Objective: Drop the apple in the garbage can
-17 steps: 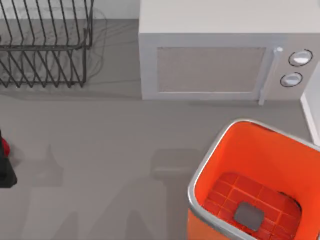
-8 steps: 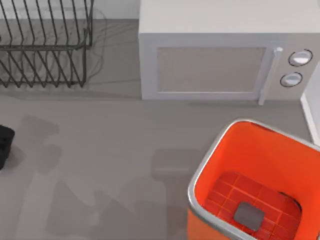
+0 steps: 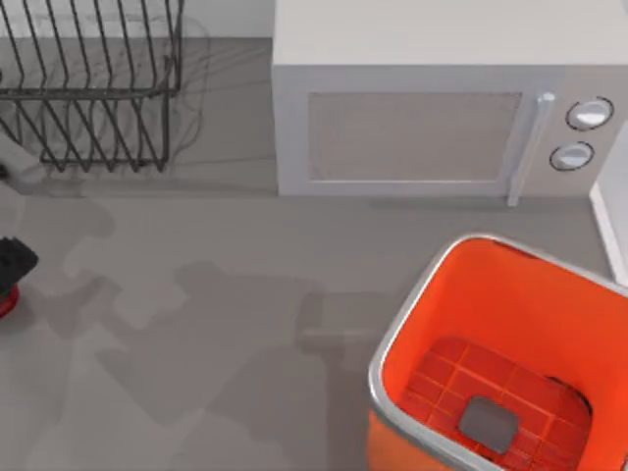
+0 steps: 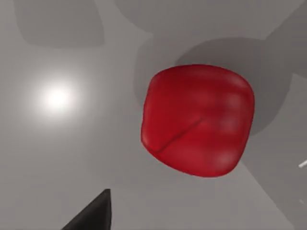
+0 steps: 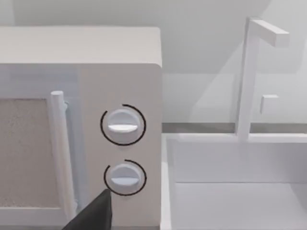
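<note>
The apple (image 4: 197, 120), a small dark red rounded thing, lies on the grey table; in the top view the apple (image 3: 5, 300) peeks in at the far left edge. My left gripper (image 3: 12, 261) hovers over it, open, with one dark fingertip (image 4: 93, 215) short of the fruit and not touching it. The garbage can (image 3: 422, 285), a big orange bin with a silver rim, stands at the front right, far from the apple. My right arm stays parked off to the right, its gripper open, and one fingertip (image 5: 93, 213) faces the microwave's knobs.
A white microwave (image 3: 442, 118) stands at the back, just behind the bin. A black wire dish rack (image 3: 88, 88) sits at the back left. A white sink edge (image 3: 610, 231) runs along the right side. Bare grey table lies between apple and bin.
My left gripper has shifted a little toward the back along the left edge, and the apple now shows in front of it. The arm's shadows have spread to the right.
</note>
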Robot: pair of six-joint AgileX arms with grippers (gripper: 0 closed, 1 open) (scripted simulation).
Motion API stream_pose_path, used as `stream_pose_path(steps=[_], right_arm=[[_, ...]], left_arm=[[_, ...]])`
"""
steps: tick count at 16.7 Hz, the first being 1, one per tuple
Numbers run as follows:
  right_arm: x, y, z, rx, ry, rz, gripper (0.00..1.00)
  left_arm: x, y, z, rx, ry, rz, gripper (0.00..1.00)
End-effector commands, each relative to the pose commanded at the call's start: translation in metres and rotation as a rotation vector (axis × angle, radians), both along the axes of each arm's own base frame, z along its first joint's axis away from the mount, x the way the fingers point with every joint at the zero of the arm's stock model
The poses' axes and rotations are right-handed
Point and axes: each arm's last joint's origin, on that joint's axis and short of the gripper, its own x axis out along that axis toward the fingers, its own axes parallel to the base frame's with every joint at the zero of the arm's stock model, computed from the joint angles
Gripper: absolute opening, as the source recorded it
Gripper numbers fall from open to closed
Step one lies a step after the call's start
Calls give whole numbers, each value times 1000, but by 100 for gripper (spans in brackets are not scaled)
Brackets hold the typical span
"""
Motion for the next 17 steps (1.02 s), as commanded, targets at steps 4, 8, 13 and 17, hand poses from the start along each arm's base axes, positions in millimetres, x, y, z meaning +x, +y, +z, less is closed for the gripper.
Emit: stream_pose_path(steps=[4,8,13,17], right_arm=[[0,0,0,0,0,0,100],[0,0,0,0,0,0,100],[0,0,0,0,0,0,100],[0,0,0,0,0,0,100]], left_arm=[[34,6,-18,3,154,-82,100],[44,8,-25,1,195,-106,100],[44,7,-30,1,196,-106,100],[45,11,-66,2,189,-105,100]])
